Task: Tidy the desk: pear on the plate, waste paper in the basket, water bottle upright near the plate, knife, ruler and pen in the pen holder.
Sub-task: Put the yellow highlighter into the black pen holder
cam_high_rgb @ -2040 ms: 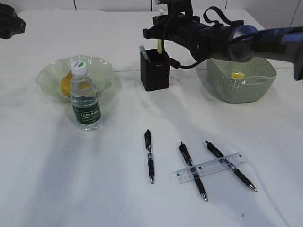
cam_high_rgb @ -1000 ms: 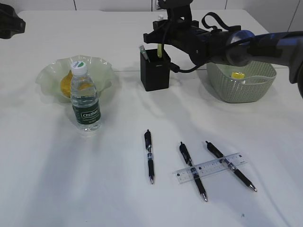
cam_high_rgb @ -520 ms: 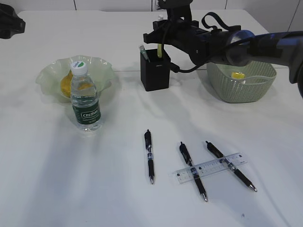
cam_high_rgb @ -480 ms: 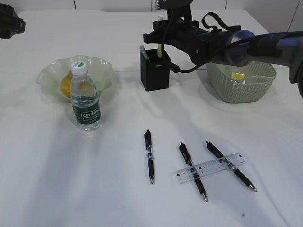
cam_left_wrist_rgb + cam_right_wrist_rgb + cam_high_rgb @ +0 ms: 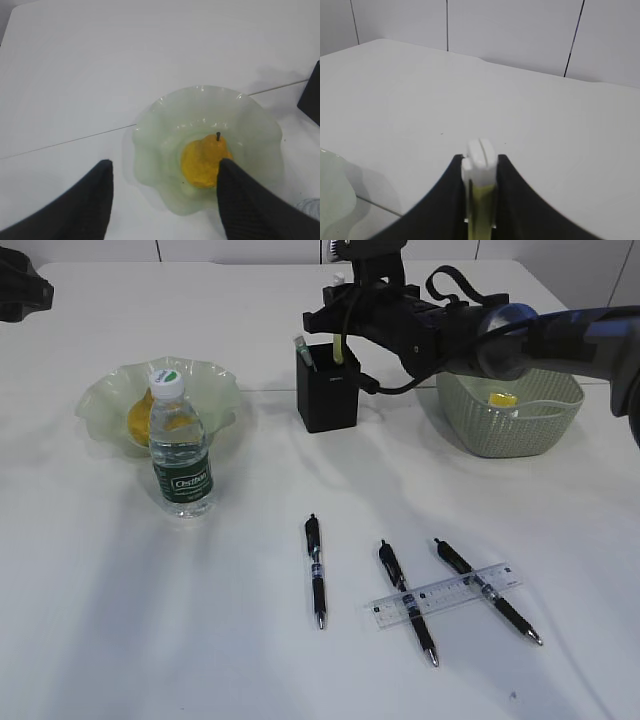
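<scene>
My right gripper hangs over the black pen holder, shut on a yellow-green knife with a white end. The knife's lower part reaches into the holder. My left gripper is open and empty above the green plate, where the pear lies. The water bottle stands upright in front of the plate. Three pens lie on the desk. The clear ruler rests across two of them. A yellow paper scrap is in the basket.
A slim white-tipped item stands in the holder's left corner. The right arm stretches over the basket from the right. A dark part of the left arm shows at the far left edge.
The right gripper lowered the knife slightly further into the pen holder two seconds ago. Since then it has held nearly still. The left arm has not moved.
</scene>
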You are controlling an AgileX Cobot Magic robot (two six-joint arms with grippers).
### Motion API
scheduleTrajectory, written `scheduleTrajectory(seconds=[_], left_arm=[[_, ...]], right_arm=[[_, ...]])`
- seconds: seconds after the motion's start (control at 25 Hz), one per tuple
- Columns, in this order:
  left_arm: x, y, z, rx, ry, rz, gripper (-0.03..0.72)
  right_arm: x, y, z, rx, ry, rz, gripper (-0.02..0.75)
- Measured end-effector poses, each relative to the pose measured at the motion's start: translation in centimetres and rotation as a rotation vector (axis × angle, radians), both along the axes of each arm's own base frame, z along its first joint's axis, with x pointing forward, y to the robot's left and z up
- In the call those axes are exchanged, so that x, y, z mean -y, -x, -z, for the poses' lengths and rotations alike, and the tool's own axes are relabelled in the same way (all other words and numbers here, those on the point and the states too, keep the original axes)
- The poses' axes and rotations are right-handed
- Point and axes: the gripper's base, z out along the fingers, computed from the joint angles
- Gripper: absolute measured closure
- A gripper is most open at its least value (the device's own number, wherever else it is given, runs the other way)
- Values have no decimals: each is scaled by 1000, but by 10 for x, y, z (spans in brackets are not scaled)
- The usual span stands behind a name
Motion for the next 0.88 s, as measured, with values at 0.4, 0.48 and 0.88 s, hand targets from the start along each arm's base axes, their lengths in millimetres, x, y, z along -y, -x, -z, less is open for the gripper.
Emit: scheduleTrajectory(seconds=[0.4, 0.48, 0.88], left_arm=[[0, 0, 0, 0, 0, 0, 225], [0, 0, 0, 0, 0, 0, 225], [0, 0, 0, 0, 0, 0, 225]], right_arm=[[0, 0, 0, -5, -9, 4, 577], [1, 0, 0, -9, -14, 7, 570], [2, -1, 1, -75, 3, 13, 560]])
